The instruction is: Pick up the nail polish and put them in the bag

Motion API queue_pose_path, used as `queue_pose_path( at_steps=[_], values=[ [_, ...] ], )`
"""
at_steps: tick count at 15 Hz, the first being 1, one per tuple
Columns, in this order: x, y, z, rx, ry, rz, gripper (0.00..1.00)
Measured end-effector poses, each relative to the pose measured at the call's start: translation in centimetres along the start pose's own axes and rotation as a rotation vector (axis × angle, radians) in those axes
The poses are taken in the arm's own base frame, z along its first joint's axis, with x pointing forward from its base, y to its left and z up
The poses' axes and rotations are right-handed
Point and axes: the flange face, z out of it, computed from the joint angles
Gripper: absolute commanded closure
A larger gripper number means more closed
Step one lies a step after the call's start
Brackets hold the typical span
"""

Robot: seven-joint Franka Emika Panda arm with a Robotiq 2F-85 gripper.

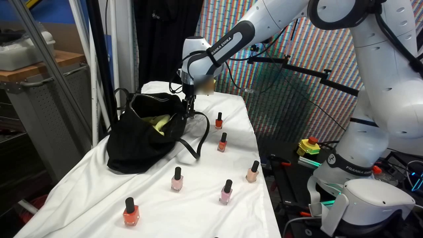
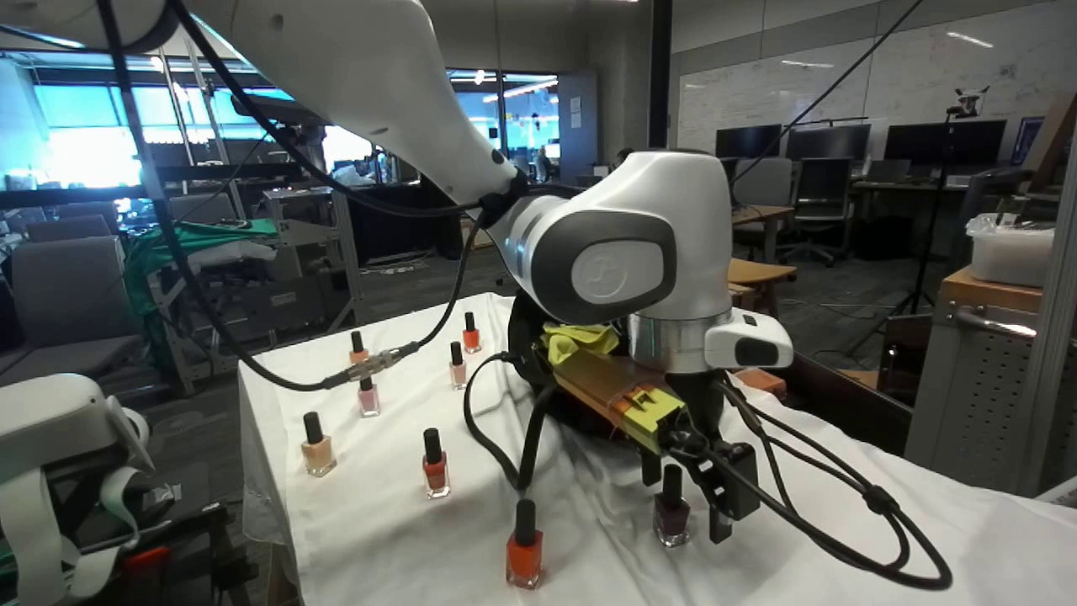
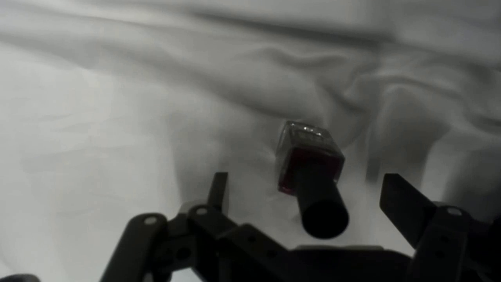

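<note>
"Closest to the wrist camera is the gripper (image 3: 305,176), filling the bottom of that view. How are its fingers?"

"Spread wide. A dark red bottle (image 3: 311,168) of nail polish shows between them, with a gap on either side."

"Standing or lying?"

"Standing, upright on the white-covered bench (image 2: 379,547). In an exterior view it is at the near right, its cap just beside a finger."

"And the rest of the polish?"

"Six more show whole in an exterior view, all upright and apart from each other: a coral bottle (image 1: 131,216) at the near left, a pale pink bottle (image 1: 177,183) farther back to its right, a mauve bottle (image 1: 225,196) right of that, a peach bottle (image 1: 251,175) by the right edge, an orange bottle (image 1: 222,145) farther back, and a red bottle (image 1: 218,124) farthest of the six."

"Where is the bag (image 1: 138,152)?"

"On the left side of the bench, black and slouched, its mouth open. Some yellow-green material (image 1: 158,122) shows inside, and a thin handle (image 1: 197,154) droops on the right. The gripper is by the bag's far right side, on an arm (image 1: 271,13) that reaches over from the right."

"Anything beside the bench there?"

"A white headset (image 1: 373,201), near, and farther back a yellow box (image 1: 307,150) with a red button (image 1: 312,141)."
</note>
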Motion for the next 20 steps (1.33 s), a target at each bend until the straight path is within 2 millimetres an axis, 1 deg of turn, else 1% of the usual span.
queue_pose_path(
  at_steps=[8,20],
  values=[
    [-0.3,1.0,0.4,0.001,-0.009,0.023,0.00],
    [0.0,1.2,0.5,0.005,-0.030,0.025,0.00]
  ],
)
